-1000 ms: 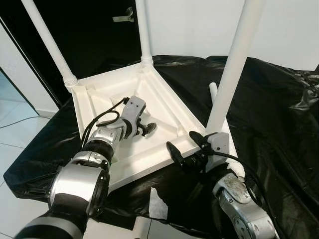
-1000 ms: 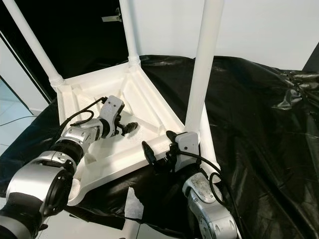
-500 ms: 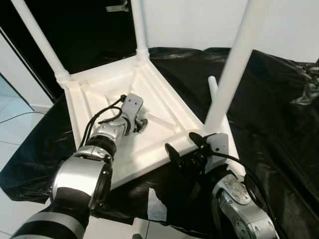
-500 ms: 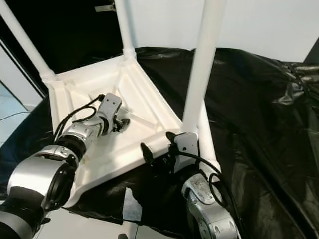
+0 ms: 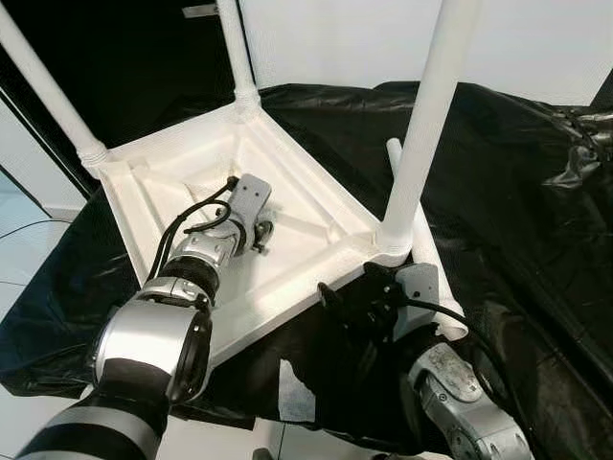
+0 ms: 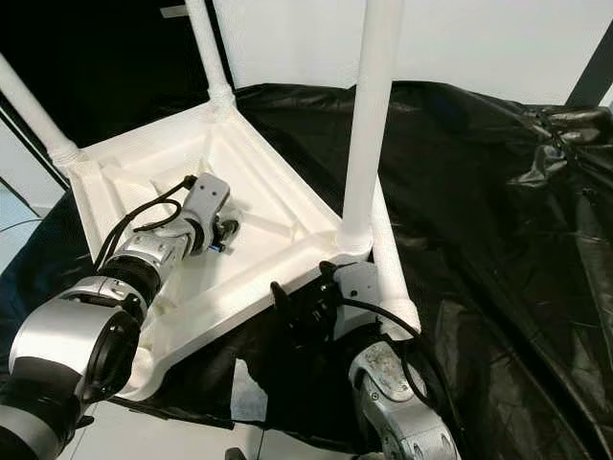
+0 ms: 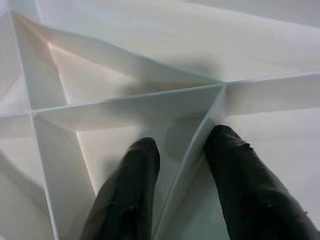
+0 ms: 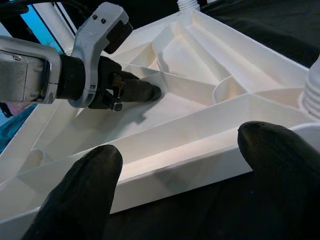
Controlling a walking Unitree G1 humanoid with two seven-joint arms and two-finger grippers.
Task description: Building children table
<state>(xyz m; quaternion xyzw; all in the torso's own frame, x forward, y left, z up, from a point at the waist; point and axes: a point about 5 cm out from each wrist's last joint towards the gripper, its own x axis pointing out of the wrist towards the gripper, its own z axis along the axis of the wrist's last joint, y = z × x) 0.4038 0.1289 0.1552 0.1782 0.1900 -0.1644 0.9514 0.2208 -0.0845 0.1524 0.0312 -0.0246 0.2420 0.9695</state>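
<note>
Both head views look forward and down from above onto the upturned white table (image 5: 239, 192) lying on black sheeting (image 5: 517, 192), its legs rising toward twelve o'clock. The left wrist camera sits very close over the table's inner ribs (image 7: 125, 105). The right wrist camera looks across the near rim (image 8: 190, 155) at the left gripper (image 8: 142, 91), sharing that ribbed underside with the head views.

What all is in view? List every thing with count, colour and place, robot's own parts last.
table top: one, white, upside down on the sheet, ribbed underside up.
fitted legs: three, white, upright at its corners.
loose leg: one, white, lying beside the top's right edge.
plastic sheet: one, black, under everything.
paper scrap: one, white, on the sheet's near edge.
left gripper: fingers astride a rib.
right gripper: open, at the near edge.
</note>
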